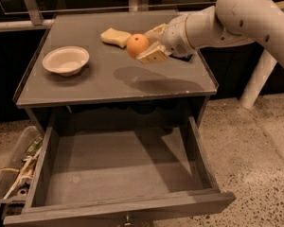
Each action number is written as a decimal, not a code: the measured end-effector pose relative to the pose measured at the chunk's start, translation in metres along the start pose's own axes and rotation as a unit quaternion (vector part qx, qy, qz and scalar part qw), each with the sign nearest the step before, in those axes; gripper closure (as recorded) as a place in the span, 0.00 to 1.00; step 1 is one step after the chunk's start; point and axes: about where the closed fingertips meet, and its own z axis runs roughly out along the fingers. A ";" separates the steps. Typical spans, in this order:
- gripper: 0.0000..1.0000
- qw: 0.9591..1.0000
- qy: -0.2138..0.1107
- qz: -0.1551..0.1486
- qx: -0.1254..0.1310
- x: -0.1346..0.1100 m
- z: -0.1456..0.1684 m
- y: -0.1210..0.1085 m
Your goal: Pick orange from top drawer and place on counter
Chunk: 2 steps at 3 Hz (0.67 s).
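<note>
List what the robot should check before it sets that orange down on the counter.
1. Orange held firmly by the gripper: ok, clamped between both fingers.
2. Orange above the counter, not above the open top drawer: ok.
3. Bare counter under the orange: ok, only a shadow lies there.
4. Gap to the sponge: cannot tell, the two look very close.
5. Gap to the white bowl: ok, it sits well off to the side.
6. Orange resting on the counter: not ok, it hangs above.
</note>
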 end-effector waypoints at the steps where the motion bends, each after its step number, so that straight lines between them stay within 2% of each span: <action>1: 1.00 0.999 0.005 0.038 0.002 0.018 0.020 -0.017; 2: 1.00 0.997 0.022 0.070 0.006 0.037 0.032 -0.028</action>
